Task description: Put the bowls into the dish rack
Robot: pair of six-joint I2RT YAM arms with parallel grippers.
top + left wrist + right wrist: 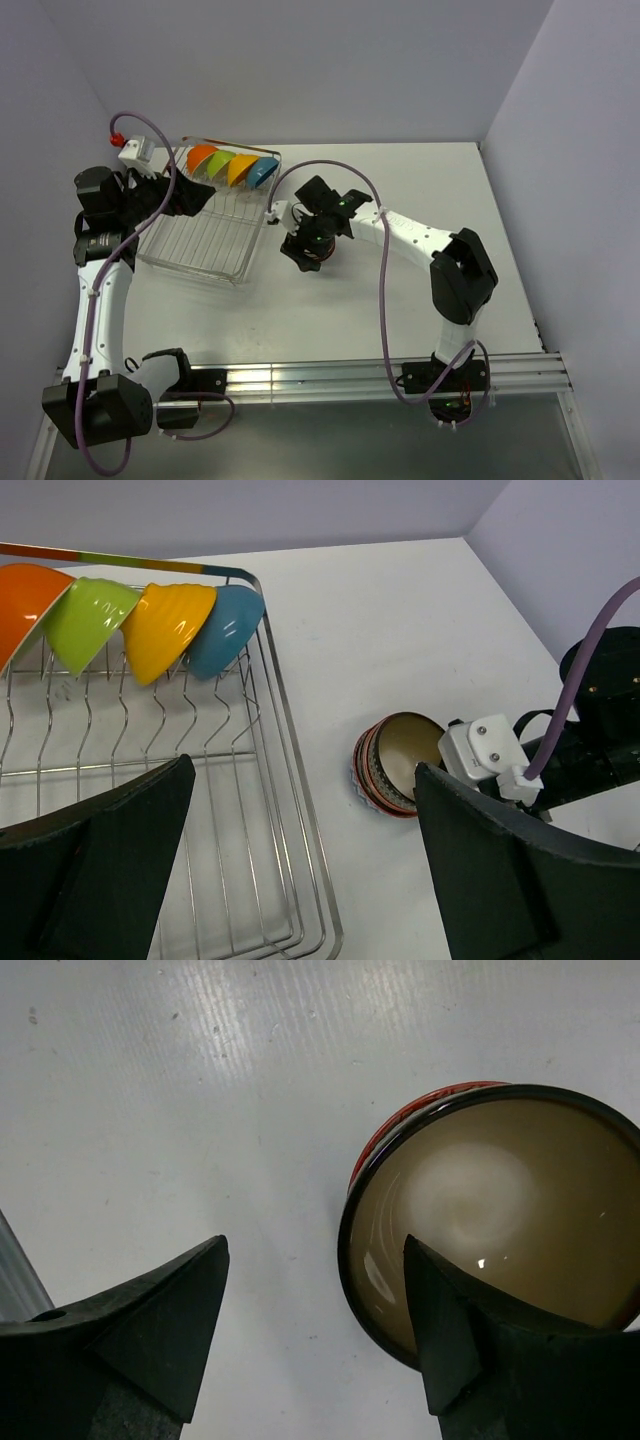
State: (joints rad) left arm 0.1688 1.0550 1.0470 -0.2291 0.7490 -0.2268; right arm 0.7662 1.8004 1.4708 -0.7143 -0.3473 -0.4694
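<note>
The right hand (315, 1330) hangs wide open and empty, fingers straddling the rim of the brown bowl (490, 1210) on the worktop (200, 1110). The left hand (300, 880), even wider open and empty, hovers over the rack (200, 765), where four bowls (165, 630) stand tilted. From above, the brown bowl and those stacked under it seem left to load.

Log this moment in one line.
rack: four bowls loaded | brown bowl: on table beside rack | right gripper: open at brown bowl | left gripper: open over rack
</note>
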